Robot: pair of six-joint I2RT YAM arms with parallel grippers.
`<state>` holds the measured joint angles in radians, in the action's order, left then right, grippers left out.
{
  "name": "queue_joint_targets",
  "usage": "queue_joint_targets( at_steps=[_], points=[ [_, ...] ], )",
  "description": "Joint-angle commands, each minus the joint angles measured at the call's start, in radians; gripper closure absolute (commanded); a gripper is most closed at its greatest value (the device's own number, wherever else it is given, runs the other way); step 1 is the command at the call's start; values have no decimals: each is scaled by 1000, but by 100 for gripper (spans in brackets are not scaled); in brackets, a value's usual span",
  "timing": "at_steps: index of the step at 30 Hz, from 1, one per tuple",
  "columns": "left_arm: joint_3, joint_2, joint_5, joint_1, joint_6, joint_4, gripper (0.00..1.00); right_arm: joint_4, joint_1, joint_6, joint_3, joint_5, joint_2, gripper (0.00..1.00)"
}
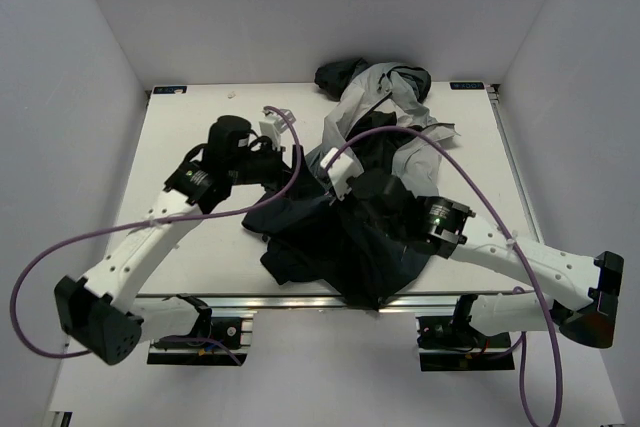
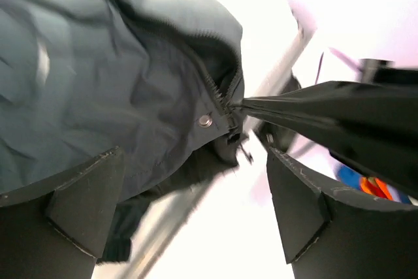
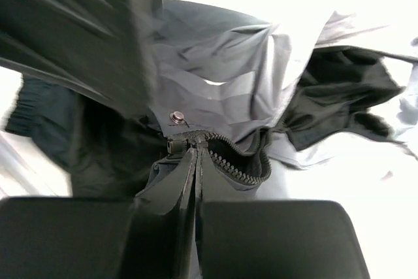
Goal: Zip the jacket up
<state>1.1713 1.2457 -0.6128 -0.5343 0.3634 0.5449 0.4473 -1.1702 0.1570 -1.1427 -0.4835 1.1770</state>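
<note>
Only the top view shows the whole large soft grey-to-black fabric jacket (image 1: 340,237). It lies crumpled in the middle of the flat white counter (image 1: 190,127), from the far edge to the near edge. The wrist views give the small detail: a round metal snap button (image 3: 176,117) just beside the lower end of the dark toothed zipper (image 3: 241,169). The right end effector (image 3: 197,151) has its two fingers pressed together on the jacket edge at this zipper end. The left end effector (image 2: 192,161) is spread wide and holds nothing; the same zipper end lies beyond its fingers.
</note>
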Motion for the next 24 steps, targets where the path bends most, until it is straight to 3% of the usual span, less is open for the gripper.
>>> queue_joint_targets(
  at_steps=[1, 2, 6, 8, 16, 24],
  points=[
    [1, -100, 137, -4, -5, -68, 2, 65, 59, -126, -98, 173, 1, 100],
    [-1, -112, 119, -4, 12, -77, 3, 71, 90, -140, -106, 210, 9, 100],
    [-96, -143, -182, -6, 173, -268, 19, 79, 142, -234, -126, 339, 21, 100],
    [-191, -169, -228, -9, 287, -369, 25, 64, 150, -266, -114, 364, 19, 100],
    [-355, -246, -157, -90, 480, -537, 21, 5, 155, -361, -37, 410, 4, 100],
    [-467, -247, 37, -188, 617, -643, 20, -75, 155, -422, 86, 415, -62, 100]
  ],
)
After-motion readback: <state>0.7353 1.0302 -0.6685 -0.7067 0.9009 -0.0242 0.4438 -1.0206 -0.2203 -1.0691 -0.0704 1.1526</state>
